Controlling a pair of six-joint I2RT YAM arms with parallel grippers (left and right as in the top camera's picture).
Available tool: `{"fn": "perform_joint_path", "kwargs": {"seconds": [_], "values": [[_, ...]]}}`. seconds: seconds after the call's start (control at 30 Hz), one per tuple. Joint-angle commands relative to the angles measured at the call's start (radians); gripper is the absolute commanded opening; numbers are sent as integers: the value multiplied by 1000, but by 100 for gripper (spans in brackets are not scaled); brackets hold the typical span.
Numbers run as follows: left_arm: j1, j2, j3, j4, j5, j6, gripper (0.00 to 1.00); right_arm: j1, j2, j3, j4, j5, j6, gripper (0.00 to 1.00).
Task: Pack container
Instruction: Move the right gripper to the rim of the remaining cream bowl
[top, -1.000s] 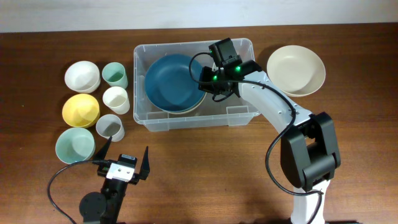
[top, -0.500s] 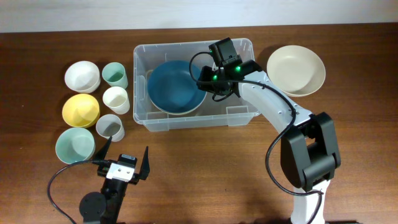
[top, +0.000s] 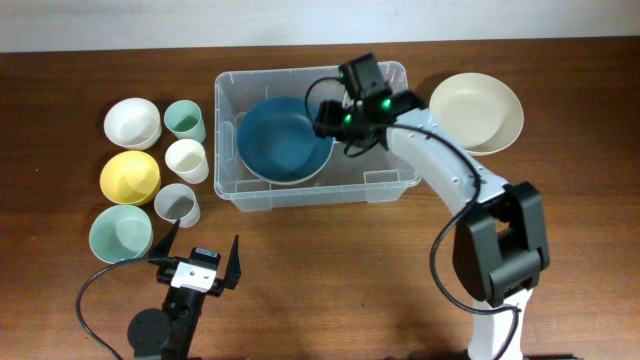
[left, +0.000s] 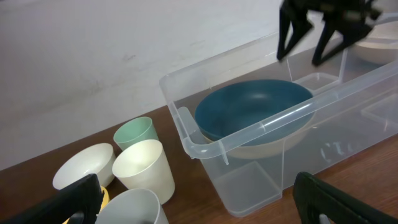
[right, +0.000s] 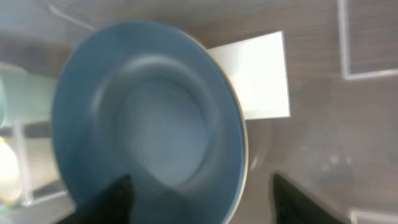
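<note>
The container (top: 392, 188), a clear plastic tub, stands at the table's back centre. A blue bowl (top: 283, 140) lies flat inside its left half, nested in a cream bowl whose rim (top: 305, 180) peeks out. My right gripper (top: 340, 126) hovers open just above the blue bowl's right rim, touching nothing. In the right wrist view its dark fingers straddle the bowl (right: 149, 124) with the gripper (right: 200, 186) wide apart, and the tub's white label (right: 258, 74) shows beside it. My left gripper (top: 197, 258) stands open and empty near the front edge, left of centre.
Left of the tub stand a white bowl (top: 132, 122), green cup (top: 185, 121), cream cup (top: 186, 159), yellow bowl (top: 130, 177), grey cup (top: 176, 205) and pale green bowl (top: 120, 234). A beige bowl (top: 476, 112) sits to the tub's right.
The right gripper has opened and let go of the blue bowl, which dropped from tilted to flat in the cream bowl. The gripper has lifted slightly. The left arm has not moved.
</note>
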Motion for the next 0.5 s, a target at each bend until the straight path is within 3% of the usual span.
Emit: {"fn": "perform_joint_path", "kwargs": {"seconds": [0.0, 0.13, 0.27, 0.47], "values": [[7, -3, -7, -1, 15, -11, 100, -69, -108, 135, -79, 127, -44, 78], [7, -3, -7, -1, 15, -11, 100, -197, -149, 285, -253, 254, -25, 94], [7, -3, -7, -1, 15, -11, 100, -371, -156, 362, -386, 254, 60, 99], [7, -3, -7, -1, 15, -11, 100, -637, -145, 314, -497, 188, 197, 99]]}}
